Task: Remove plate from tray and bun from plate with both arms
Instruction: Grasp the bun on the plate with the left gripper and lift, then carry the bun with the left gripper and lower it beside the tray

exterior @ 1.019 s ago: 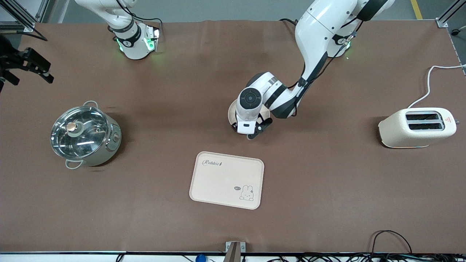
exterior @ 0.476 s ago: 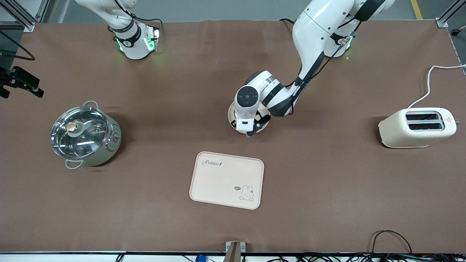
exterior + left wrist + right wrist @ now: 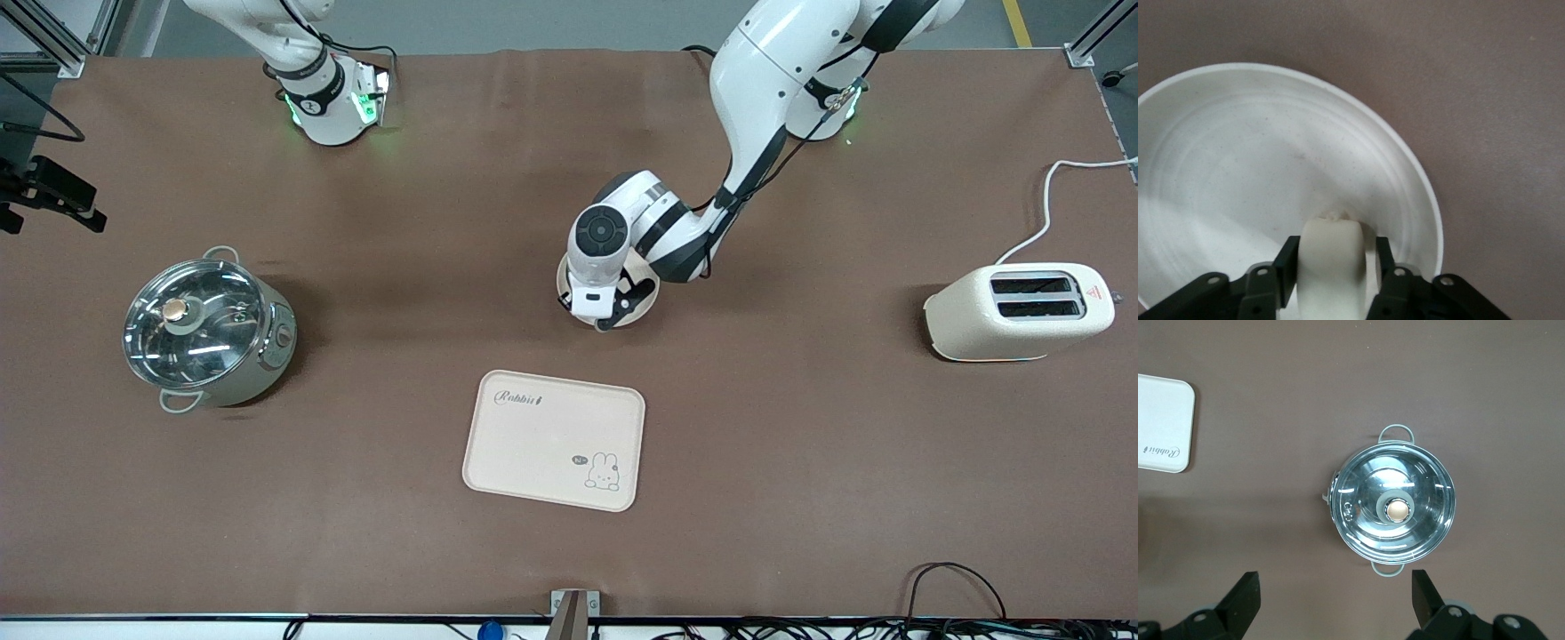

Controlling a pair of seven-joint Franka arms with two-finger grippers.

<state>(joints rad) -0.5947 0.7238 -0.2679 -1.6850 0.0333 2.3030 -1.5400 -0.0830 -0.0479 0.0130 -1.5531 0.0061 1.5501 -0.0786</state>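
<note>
Two fingers of the left gripper (image 3: 1332,293) are closing around the bun (image 3: 1331,267), which rests on the plate (image 3: 1238,167). The right gripper (image 3: 1336,597) is held spread, high above the pot (image 3: 1395,503), toward the right arm's end from the plate.

I count one plate (image 3: 647,298), one bun (image 3: 1333,267), one tray (image 3: 553,440), one pot (image 3: 209,326), one toaster (image 3: 1018,313) and two arms.
</note>
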